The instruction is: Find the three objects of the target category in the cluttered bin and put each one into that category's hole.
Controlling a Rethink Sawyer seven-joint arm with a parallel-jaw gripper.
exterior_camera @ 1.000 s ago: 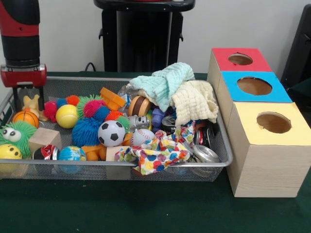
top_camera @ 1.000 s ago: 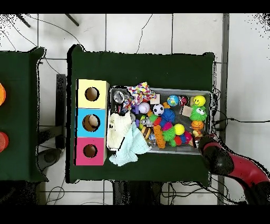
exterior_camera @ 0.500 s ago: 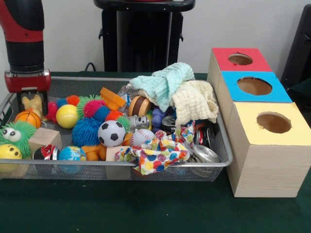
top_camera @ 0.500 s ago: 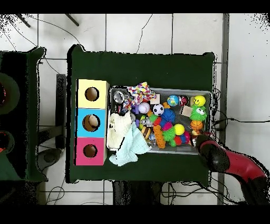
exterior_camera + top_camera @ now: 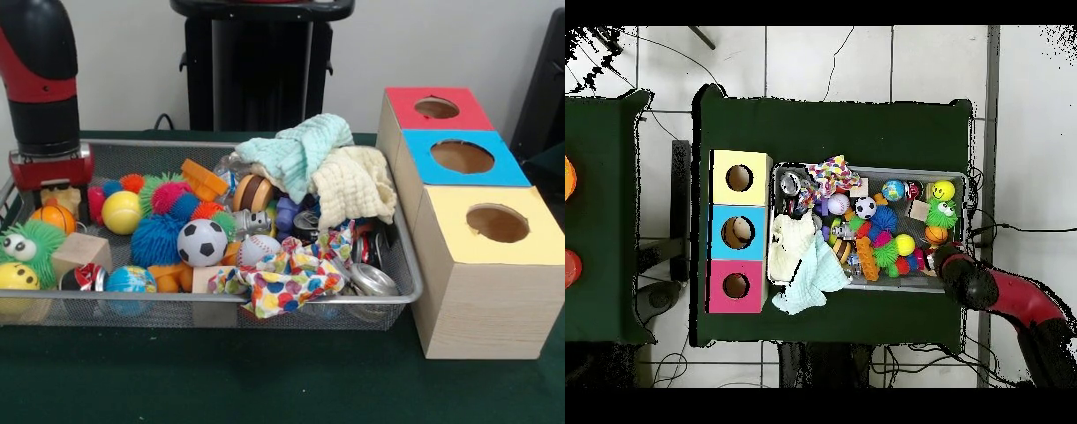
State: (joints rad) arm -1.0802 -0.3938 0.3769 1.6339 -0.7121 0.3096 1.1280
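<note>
**Now reaching for the first plush toy, upper left of the bin**

Apparently the step in hand is the first pick. In the front view the gripper (image 5: 60,187) sits low at the upper left of the frame, directly over the pale tan plush toy (image 5: 64,200), whose top is hidden beneath the red wrist. Whether the fingers are spread or closed around it cannot be told from either view. In the overhead view the arm enters from the lower right and ends over the same corner of the wire mesh bin (image 5: 869,287).

My judgement: none of the three has gone into a hole yet, since this toy lies in the tray and the boxes (image 5: 475,231) stand untouched at the right. The next move calls for a firm pinch on the soft body, a lift clear of the rim, then a carry across the whole tray to the correct hole.

Textures matter here. The plush is soft and will squash. Just beside it lie a smooth orange basketball (image 5: 48,216), a fuzzy yellow ball (image 5: 121,211) and a spiky pink ball (image 5: 92,202), any of which could be nudged. The mesh is stiff silver wire. Toward the right, mint and cream cloths (image 5: 328,170) are heaped loosely and could hide another toy.
</note>
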